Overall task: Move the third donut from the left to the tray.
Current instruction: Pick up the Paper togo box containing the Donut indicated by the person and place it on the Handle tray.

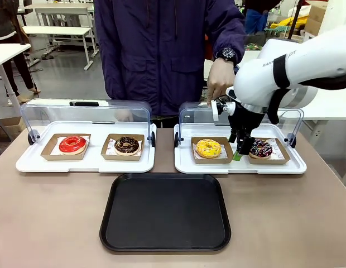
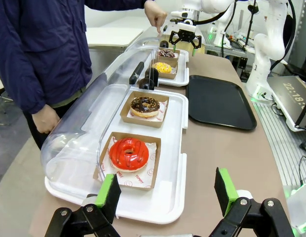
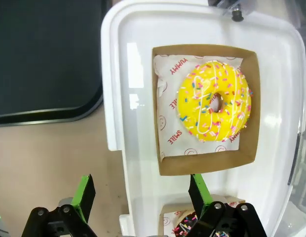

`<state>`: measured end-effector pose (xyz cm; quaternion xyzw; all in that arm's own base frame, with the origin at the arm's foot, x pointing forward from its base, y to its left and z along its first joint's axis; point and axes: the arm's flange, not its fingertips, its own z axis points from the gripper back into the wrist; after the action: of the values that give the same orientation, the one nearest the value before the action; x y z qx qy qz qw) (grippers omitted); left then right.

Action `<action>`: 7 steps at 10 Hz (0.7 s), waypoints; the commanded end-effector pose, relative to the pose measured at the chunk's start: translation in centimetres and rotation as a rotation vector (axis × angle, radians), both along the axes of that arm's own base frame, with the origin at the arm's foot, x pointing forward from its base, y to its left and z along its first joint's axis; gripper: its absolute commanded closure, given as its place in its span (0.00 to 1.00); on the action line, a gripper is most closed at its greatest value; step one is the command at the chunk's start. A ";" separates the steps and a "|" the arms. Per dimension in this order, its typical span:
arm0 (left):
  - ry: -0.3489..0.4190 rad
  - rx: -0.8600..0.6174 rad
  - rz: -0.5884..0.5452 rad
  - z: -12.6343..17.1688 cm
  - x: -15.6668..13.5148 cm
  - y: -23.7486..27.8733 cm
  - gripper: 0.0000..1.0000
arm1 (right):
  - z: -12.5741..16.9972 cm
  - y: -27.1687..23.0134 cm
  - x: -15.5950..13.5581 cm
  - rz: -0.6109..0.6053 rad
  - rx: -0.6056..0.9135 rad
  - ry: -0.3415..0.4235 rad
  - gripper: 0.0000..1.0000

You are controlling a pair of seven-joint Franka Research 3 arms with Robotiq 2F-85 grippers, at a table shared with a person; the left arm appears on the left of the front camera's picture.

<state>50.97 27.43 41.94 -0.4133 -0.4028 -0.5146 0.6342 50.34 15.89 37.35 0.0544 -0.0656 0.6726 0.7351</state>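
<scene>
Hovering low over the white tray [image 1: 240, 167], the right claw [image 3: 142, 192] is hanging wide open and empty just beside the yellow donut [image 3: 214, 101], which is sitting in its cardboard holder [image 3: 207, 165] while a person's hand [image 1: 219, 84] is holding the clear lid [image 1: 195, 114] up. That donut is looking light and soft, with icing that would smear, so I'm judging the holder's stiffer rim nearest the claw as the place to pinch, staying level on the way to the black tray [image 1: 164, 245]. Over near the red donut [image 2: 128, 153], the left claw [image 2: 168, 190] is sitting open and empty too.
</scene>
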 end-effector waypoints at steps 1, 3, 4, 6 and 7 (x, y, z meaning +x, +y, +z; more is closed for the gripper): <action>0.001 0.008 -0.005 0.3 -0.2 -0.2 0.00 | -1.4 0.4 0.3 0.022 -0.032 -0.052 0.00; 0.001 0.008 -0.005 0.3 -0.2 -0.2 0.00 | -2.9 0.6 0.3 0.026 -0.051 -0.090 0.00; 0.001 0.008 -0.005 0.3 -0.2 -0.2 0.00 | -3.4 0.7 0.1 0.032 -0.060 -0.109 0.00; 0.001 0.008 -0.005 0.3 -0.2 -0.2 0.00 | -4.0 0.9 -0.1 0.043 -0.069 -0.139 0.00; 0.001 0.008 -0.005 0.3 -0.2 -0.2 0.00 | -4.3 1.0 -0.3 0.043 -0.072 -0.155 0.00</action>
<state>50.97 27.44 41.94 -0.4133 -0.4028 -0.5146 0.6342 50.51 16.62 33.47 -0.0012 -0.0892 0.6964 0.7121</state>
